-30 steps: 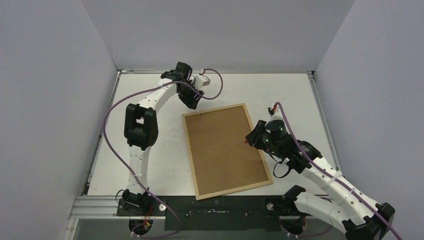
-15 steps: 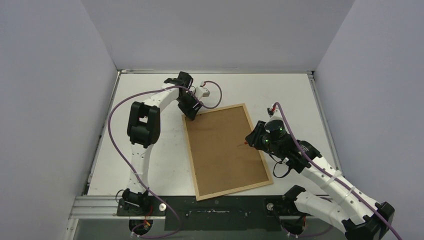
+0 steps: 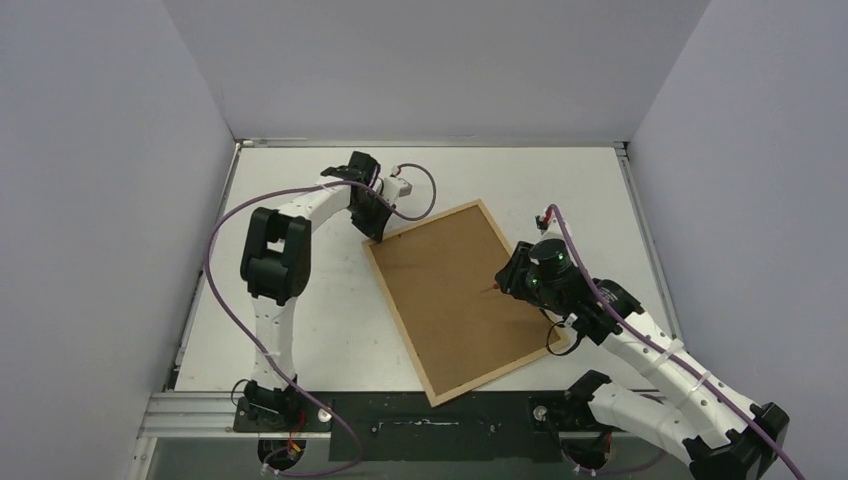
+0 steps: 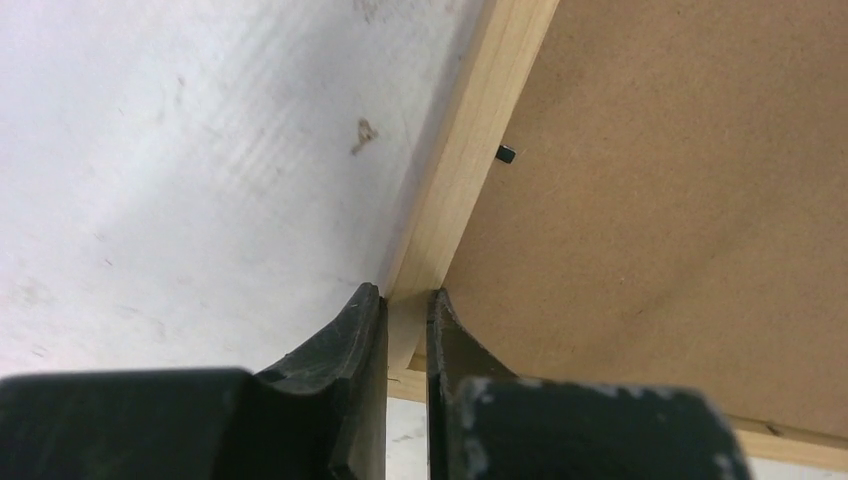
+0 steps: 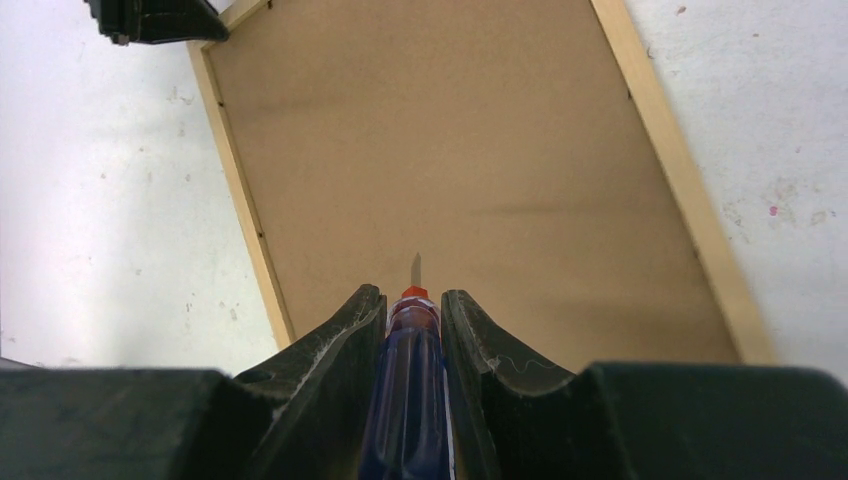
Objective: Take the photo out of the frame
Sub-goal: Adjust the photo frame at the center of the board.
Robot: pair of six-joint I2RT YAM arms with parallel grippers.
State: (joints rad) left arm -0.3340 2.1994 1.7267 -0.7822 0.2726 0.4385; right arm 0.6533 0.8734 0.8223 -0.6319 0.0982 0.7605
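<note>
The frame [image 3: 399, 322] lies face down on the white table, its thin pale moulding [image 4: 470, 150] bordering a brown backing panel [image 3: 455, 290]. The photo is hidden beneath that panel. My left gripper [image 3: 374, 238] is shut on the moulding at the far left corner [image 4: 405, 300], one finger outside the frame and one on the panel side. My right gripper [image 3: 503, 285] hovers over the panel's right part and is shut on a screwdriver [image 5: 412, 380]. The screwdriver has a blue handle and red collar, and its metal tip points at the panel.
A small black retaining tab [image 4: 507, 153] sits at the inner edge of the moulding near my left fingers. Bare white table [image 3: 300, 320] lies left of the frame. Grey walls close in three sides. Purple cables loop off both arms.
My left gripper came down onto the frame's far left corner and shut on it. The frame turned, its near end swinging right. The right gripper kept hold of the screwdriver.
</note>
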